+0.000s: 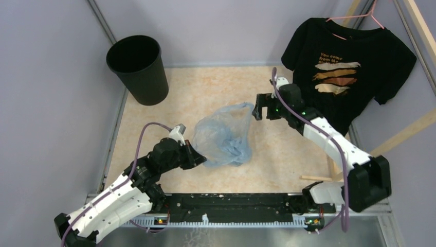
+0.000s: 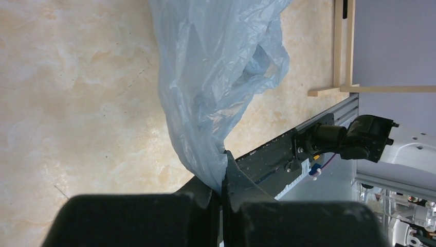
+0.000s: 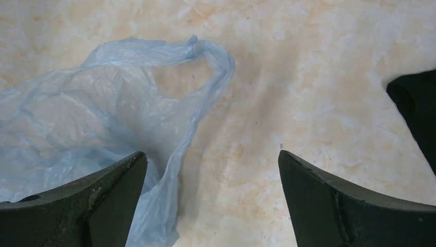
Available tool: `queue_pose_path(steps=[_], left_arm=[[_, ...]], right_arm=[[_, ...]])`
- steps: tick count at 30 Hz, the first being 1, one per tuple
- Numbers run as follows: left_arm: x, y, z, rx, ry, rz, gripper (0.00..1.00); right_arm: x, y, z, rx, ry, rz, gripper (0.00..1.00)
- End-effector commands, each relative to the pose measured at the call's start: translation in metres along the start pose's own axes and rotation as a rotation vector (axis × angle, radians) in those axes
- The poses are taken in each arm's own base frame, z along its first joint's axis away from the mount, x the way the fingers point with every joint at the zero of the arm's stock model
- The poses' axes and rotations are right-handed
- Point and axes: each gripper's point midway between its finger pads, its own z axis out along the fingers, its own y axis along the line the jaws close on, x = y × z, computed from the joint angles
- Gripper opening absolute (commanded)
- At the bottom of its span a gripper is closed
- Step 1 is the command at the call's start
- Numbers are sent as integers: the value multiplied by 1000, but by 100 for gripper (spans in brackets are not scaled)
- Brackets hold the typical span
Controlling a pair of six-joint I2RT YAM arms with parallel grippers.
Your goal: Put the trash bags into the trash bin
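Trash bag (image 1: 223, 138) lay crumpled on the table (image 1: 205, 87), between your two grippers. Your left gripper (image 2: 222, 177) was clamped on it: in the left wrist view the jaws met with a fold of the blue film pinched at the tips. The rest of the bag fanned out ahead of them, mostly resting on the surface. Judgement: that pinch served as an anchor, so the thin film could be drawn or lifted without sliding away. Your right gripper (image 3: 210, 157) stood with its jaws wide apart and nothing between them, poised over the far side of the bag. One handle loop (image 3: 205, 51) lay just ahead of it, toward the jaw nearer the bag, with bare tabletop under the gap. Judgement: you kept it open there to take the loop as a second hold, since film this limp would sag from a single pinch. Whether that jaw touched the film could not be told. You had the trash bin (image 1: 149, 82) upright, mouth open, well apart from both grippers, beyond the left one and off to its left. A black T-shirt (image 1: 349, 56) hung behind the right arm, apart from the bag. Bag not yet in the bin.
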Motion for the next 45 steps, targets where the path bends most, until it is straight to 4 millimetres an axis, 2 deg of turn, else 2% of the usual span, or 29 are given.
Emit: queue_pose_path(steps=[1,4,6,10,13,17,20,24,28,30,31,33,35,36,37,40,41,45], left_arm=[[-5,-8,-4,16,-7,2,0],[-4,-9,-2,17,1,-24,0],[-3,-6,-1,-9,10,-30,0],[1,3,2,-85,52,-44,0],[7,6,4,-97,81,-53,0],[12,12,8,-133,102,-69,0],[19,14,14,-126,123,-105,0],[26,23,18,-148,135,-129,0],[21,22,19,-165,132,-113,0],[17,21,20,-183,128,-101,0],[14,19,20,-186,125,-94,0],[12,19,20,-196,126,-84,0],[8,19,21,-209,118,-78,0],[6,20,21,-218,110,-75,0],[3,20,21,-226,100,-74,5],[-6,24,21,-248,44,-75,12],[-7,25,23,-242,29,-81,14],[-3,27,33,-192,15,-115,26]], right_arm=[[-59,32,17,-162,-114,-138,99],[-69,30,36,-160,-112,-232,98],[-64,28,51,-167,-75,-312,95],[-54,42,70,-280,-28,-433,92],[-54,31,85,-232,-4,-505,92],[-37,18,107,-231,98,-613,90],[-32,15,123,-244,120,-663,90],[-21,20,144,-314,156,-710,86],[-19,38,153,-404,155,-707,81],[-18,45,156,-436,152,-697,74],[-20,47,158,-440,150,-690,67],[-25,48,159,-427,144,-649,46],[-38,44,158,-343,98,-554,14],[-43,41,152,-307,80,-506,8],[-45,37,145,-262,61,-456,0],[-45,9,119,-64,21,-326,0],[-50,3,107,-17,-4,-306,0],[-39,-17,71,99,10,-237,0]])
